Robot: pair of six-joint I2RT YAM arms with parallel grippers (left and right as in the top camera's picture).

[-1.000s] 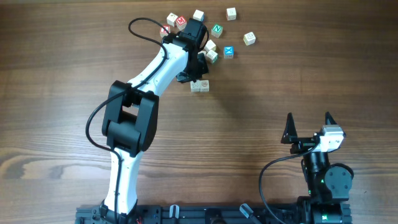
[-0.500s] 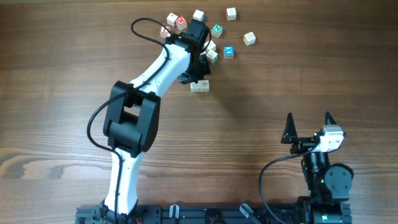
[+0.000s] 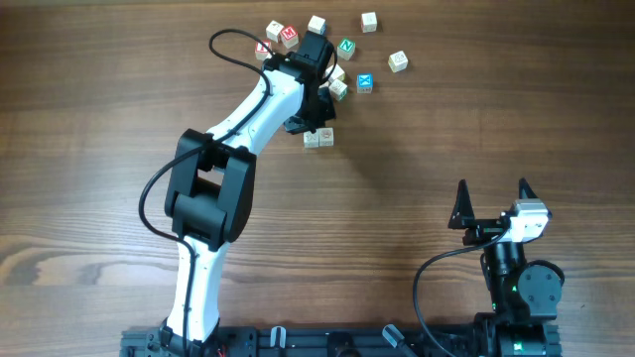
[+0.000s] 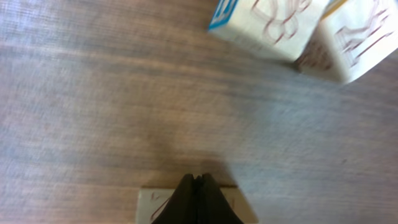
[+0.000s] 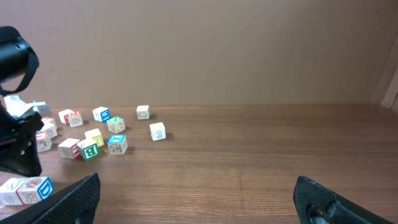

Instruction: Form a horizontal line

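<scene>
1. The left gripper (image 4: 196, 194) is the landmark for everything below. Its two fingers are pressed together into a single dark point, with nothing between them.
2. Directly under that point lies a pale cube (image 4: 152, 199) with a faint letter on its top face. The tips overlap its edge, but whether they press on it cannot be told.
3. The horizontal line (image 3: 318, 138) lies on the wooden table (image 3: 476, 109), just on the base side of the left gripper. What shows of it is two pale cubes side by side and touching, slightly out of square with each other.
4. In the left wrist view this pair sits ahead of the left gripper, with a strip of bare wood between it and the pale cube under the tips. The cube at the pair's right end has a blue-framed side face, and the right wrist view shows a D on it.
5. Loose cubes (image 3: 398, 60) are scattered on the far side of the left gripper and to its right — among them a cyan X cube (image 3: 364, 82), a green N cube (image 3: 346, 46) and a red M cube (image 3: 289, 33). Several others are plain pale.
6. The right gripper (image 3: 493, 190) is well apart from the left gripper, to its right and nearer the base. It is above bare wood, its jaws spread wide and holding nothing.
</scene>
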